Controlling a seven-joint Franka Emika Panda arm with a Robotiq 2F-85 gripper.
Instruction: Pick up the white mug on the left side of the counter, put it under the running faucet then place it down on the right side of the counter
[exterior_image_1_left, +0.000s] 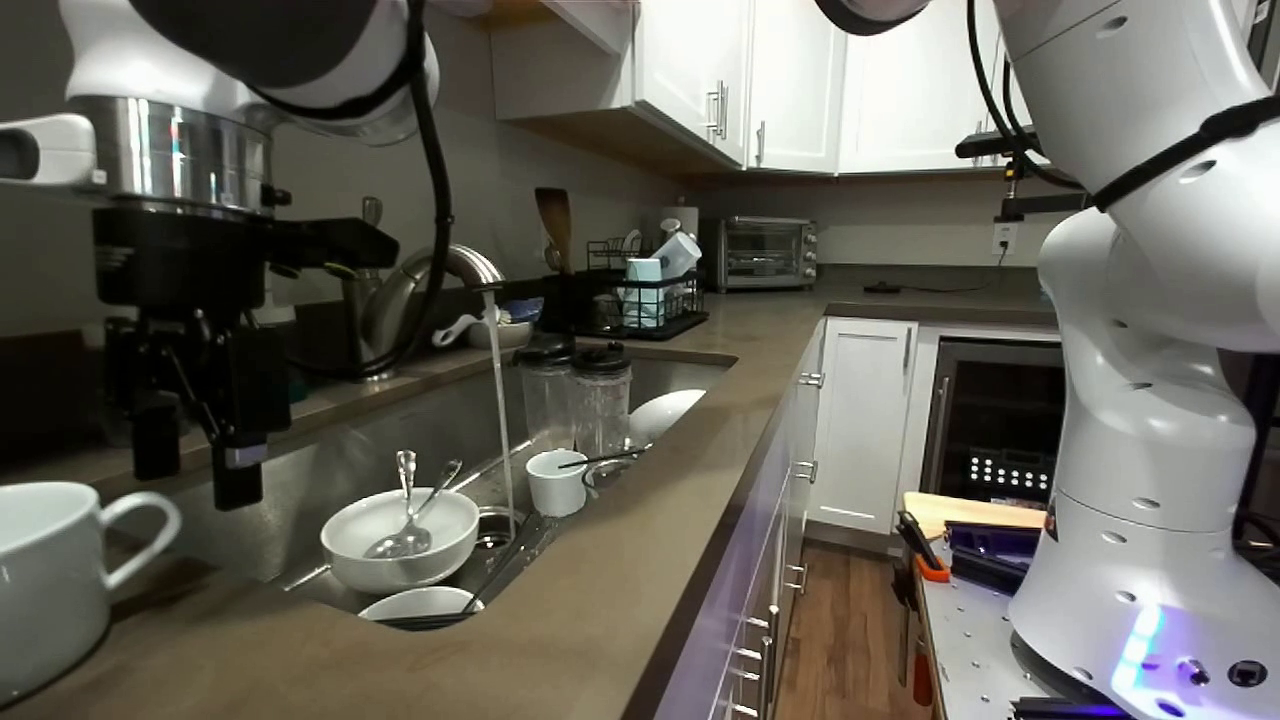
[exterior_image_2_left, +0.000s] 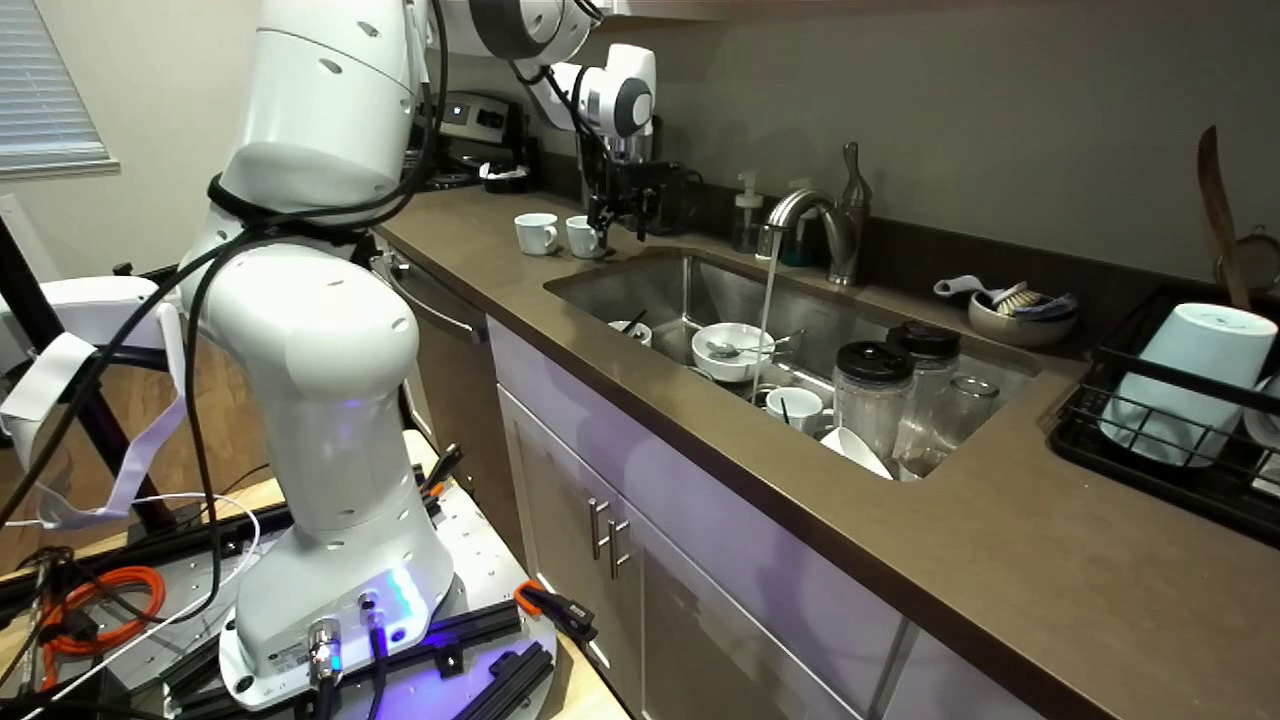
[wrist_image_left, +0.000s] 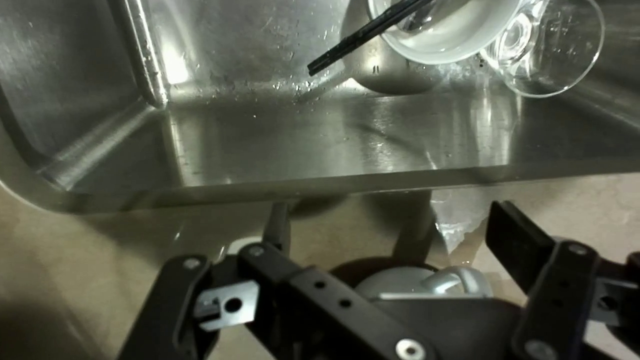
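Hanging downward in an exterior view, the black metal gripper (exterior_image_1_left: 197, 468) carries its two jaws apart above the smooth brownish-grey stone counter (exterior_image_1_left: 585, 610). The plain glossy white ceramic mug (exterior_image_1_left: 45, 585) with a loop handle stands upright on the counter, near the jaws on their camera side. Beyond the jaws, the silver metal gooseneck faucet (exterior_image_1_left: 474, 266) discharges a water stream (exterior_image_1_left: 498, 395) into the inset steel sink (exterior_image_1_left: 345, 450). A round white bowl (exterior_image_1_left: 420, 572) sits between jaws and stream.

In an exterior view, the nearer white mug (exterior_image_2_left: 578, 240) is partly covered by the jaws; contact cannot be determined. The farther white mug (exterior_image_2_left: 533, 233) stands just beside it, away from the jaws. Which one is the mug described above cannot be determined.

In the wrist view, the jaws stand wide apart. A white mug (wrist_image_left: 397, 280) shows between them, partly hidden by the gripper. Past the jaw tips, the sink contains a round white vessel (wrist_image_left: 450, 45), thin black sticks (wrist_image_left: 350, 45) and a clear round glass (wrist_image_left: 547, 55).
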